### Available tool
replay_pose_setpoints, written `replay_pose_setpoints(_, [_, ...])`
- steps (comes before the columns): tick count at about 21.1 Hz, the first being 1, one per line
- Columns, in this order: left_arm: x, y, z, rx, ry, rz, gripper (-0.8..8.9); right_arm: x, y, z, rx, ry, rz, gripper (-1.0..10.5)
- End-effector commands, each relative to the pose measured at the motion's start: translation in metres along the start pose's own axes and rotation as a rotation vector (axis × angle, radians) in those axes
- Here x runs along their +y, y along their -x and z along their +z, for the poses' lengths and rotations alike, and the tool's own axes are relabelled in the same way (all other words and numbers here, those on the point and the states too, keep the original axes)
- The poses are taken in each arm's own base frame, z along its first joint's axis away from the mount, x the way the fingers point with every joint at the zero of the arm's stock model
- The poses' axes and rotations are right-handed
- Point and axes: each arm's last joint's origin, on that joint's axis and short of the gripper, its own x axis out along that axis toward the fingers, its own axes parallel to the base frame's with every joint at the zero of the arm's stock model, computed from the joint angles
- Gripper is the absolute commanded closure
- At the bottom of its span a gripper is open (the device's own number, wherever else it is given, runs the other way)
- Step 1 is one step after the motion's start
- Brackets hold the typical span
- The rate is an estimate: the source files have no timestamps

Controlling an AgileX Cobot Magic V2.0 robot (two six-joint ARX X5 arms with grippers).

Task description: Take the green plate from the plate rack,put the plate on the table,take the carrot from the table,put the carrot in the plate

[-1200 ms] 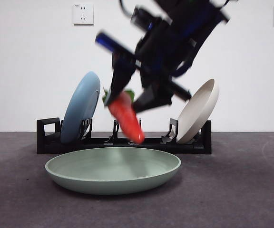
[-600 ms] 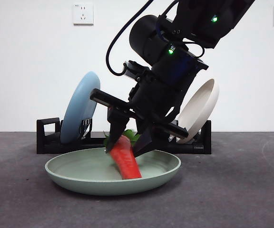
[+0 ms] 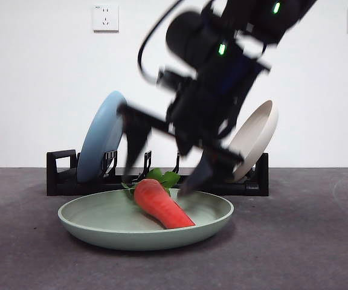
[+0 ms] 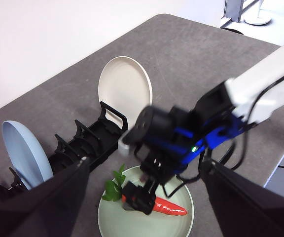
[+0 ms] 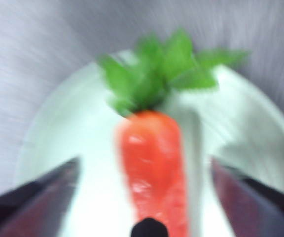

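Carrot [image 3: 161,205] lies in the green plate [image 3: 101,222], leaves toward the plate rack [image 3: 62,175], tip toward the camera; plate rests on the table [image 3: 307,241] just before the rack; right gripper [image 3: 165,160] hangs blurred above the carrot, jaws spread wide, gripping nothing; left gripper [image 4: 144,197] high above, jaws wide apart, empty.

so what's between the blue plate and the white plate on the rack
Only bare prongs of the plate rack separate the blue plate and white plate, clearest in the left wrist view.
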Motion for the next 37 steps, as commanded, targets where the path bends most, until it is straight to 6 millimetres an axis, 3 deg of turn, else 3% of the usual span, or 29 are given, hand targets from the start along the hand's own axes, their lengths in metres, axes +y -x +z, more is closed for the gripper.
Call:
replay_pose_setpoints(1, [0.0,0.0,0.0,-0.005,0.017,0.001,4.32,0.011,0.039,0.012,-0.083,0.033,0.038,4.1])
replay_pose_setpoints(5, [0.0,0.0,-0.001,0.012,0.02,0.002,4.32,0.017,0.123,0.005,-0.072,0.147,0.029,4.1])
replay_pose_setpoints(9, [0.001,0.001,-0.009,0.09,0.0,0.006,4.33,0.01,0.213,-0.032,-0.004,0.237,0.004,4.1])
replay_pose_setpoints(12, [0.001,0.001,-0.016,0.158,0.018,0.009,4.37,0.001,0.261,-0.062,0.012,0.24,-0.001,4.1])
replay_pose_setpoints(17, [0.001,0.002,-0.021,0.214,0.027,-0.011,4.46,-0.007,0.286,-0.086,0.067,0.232,0.011,4.5])
replay_pose_setpoints(19, [0.0,0.003,-0.023,0.237,0.028,-0.058,5.45,-0.009,0.291,-0.093,0.109,0.226,0.031,5.9])
replay_pose_setpoints(22, [-0.001,0.003,-0.024,0.255,0.031,-0.099,8.26,-0.01,0.294,-0.098,0.138,0.228,0.04,8.7])
replay_pose_setpoints(23, [-0.001,0.003,-0.025,0.259,0.031,-0.106,8.19,-0.01,0.294,-0.098,0.14,0.239,0.04,9.6])
replay_pose_setpoints(37, [-0.001,0.004,-0.027,0.278,0.024,-0.1,8.17,-0.01,0.293,-0.097,0.127,0.251,0.04,9.5])
